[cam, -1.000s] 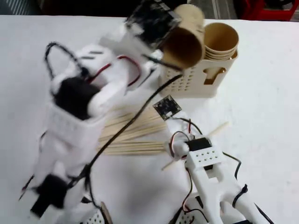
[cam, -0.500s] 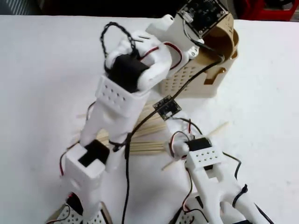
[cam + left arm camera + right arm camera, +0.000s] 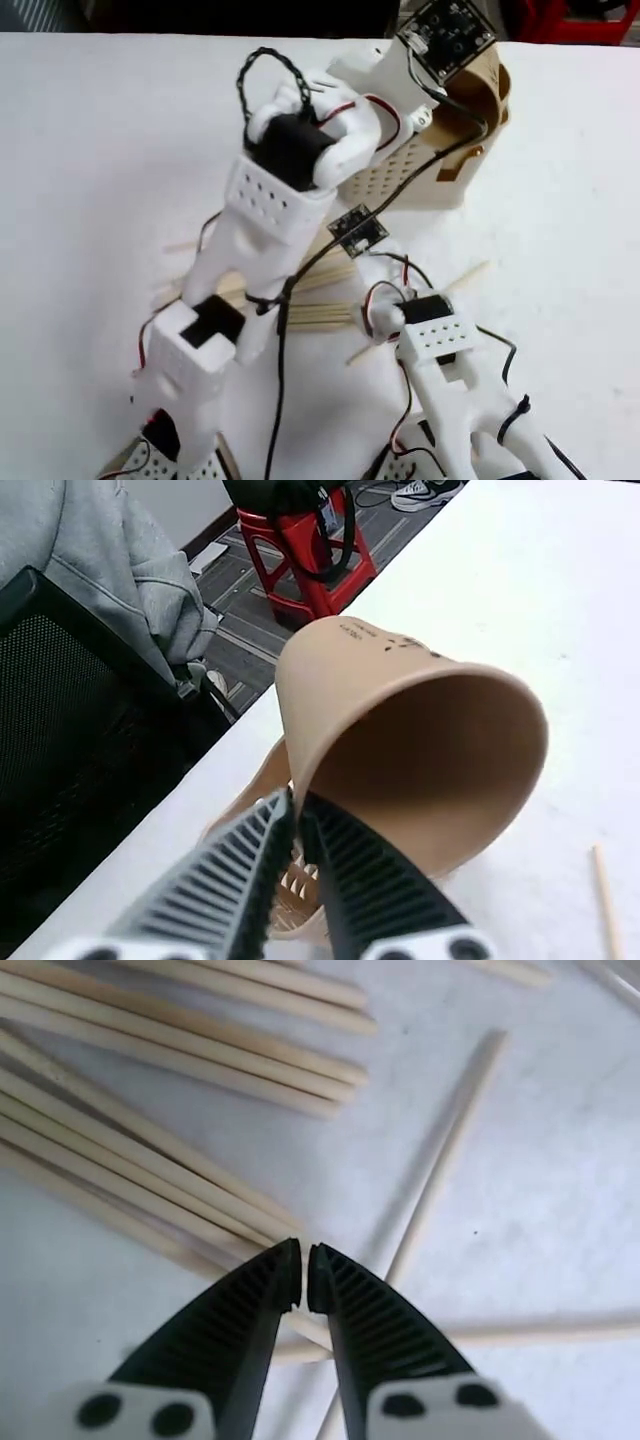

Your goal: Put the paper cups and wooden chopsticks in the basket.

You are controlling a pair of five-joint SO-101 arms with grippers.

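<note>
On the white table, the paper cup hangs tilted over the basket at the upper right of the high view. The left gripper pinches its rim, and the left arm stretches diagonally up-frame. Wooden chopsticks lie mid-frame beneath the right gripper, whose jaws are closed together.
</note>
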